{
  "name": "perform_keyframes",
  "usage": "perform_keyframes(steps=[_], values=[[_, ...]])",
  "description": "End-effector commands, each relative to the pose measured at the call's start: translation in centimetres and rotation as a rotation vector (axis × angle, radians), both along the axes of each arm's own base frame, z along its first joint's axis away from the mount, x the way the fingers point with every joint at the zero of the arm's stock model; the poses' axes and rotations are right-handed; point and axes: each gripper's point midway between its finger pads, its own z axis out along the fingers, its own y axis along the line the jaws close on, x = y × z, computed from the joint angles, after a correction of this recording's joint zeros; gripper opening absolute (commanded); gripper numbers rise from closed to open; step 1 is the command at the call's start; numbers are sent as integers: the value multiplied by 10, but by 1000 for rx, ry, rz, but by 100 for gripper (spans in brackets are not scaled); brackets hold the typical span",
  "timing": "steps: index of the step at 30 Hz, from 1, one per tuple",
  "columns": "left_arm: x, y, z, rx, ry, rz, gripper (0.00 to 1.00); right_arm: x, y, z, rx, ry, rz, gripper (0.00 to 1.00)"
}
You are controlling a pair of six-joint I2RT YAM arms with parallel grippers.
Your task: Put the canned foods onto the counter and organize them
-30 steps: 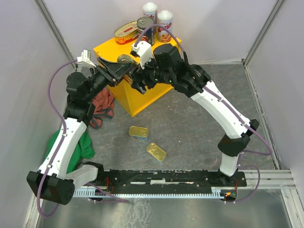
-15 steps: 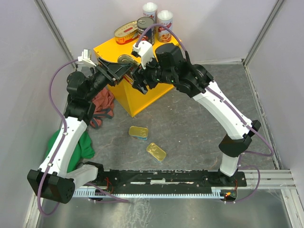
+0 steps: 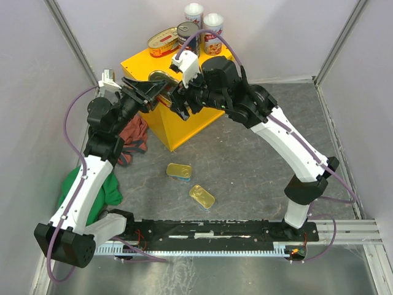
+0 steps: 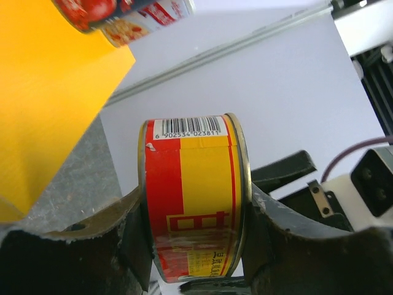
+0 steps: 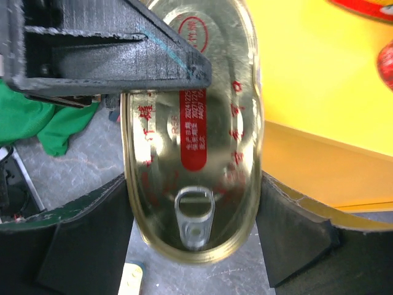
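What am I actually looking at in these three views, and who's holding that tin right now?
Two robot arms, each ending in a two-finger gripper. The wide picture looks down from above; the other two come from a camera on each wrist. The left gripper is shut on an oval gold tin by the yellow box's edge. The right gripper has its fingers along the tin's sides; whether they press it is unclear. On the box sit another oval tin, a dark can and two tall cans. On the grey floor lie two rectangular tins.
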Motion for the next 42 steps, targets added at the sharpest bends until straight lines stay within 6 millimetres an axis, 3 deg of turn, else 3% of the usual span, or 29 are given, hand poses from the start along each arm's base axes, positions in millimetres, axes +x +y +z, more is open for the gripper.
perform_keyframes(steps=[1,14,24,34,42], values=[[13,34,27,-150,-13,189,3,-6,-18,77,183,-147,-50,81],[23,68,38,-203,-6,402,3,-3,-37,100,272,-178,-135,88],[43,92,81,-287,-88,562,3,-10,-56,98,296,-183,-180,88],[76,109,108,-357,-174,713,3,-17,-74,79,292,-164,-222,88],[109,108,121,-397,-227,763,3,-9,-66,82,288,-196,-208,85]])
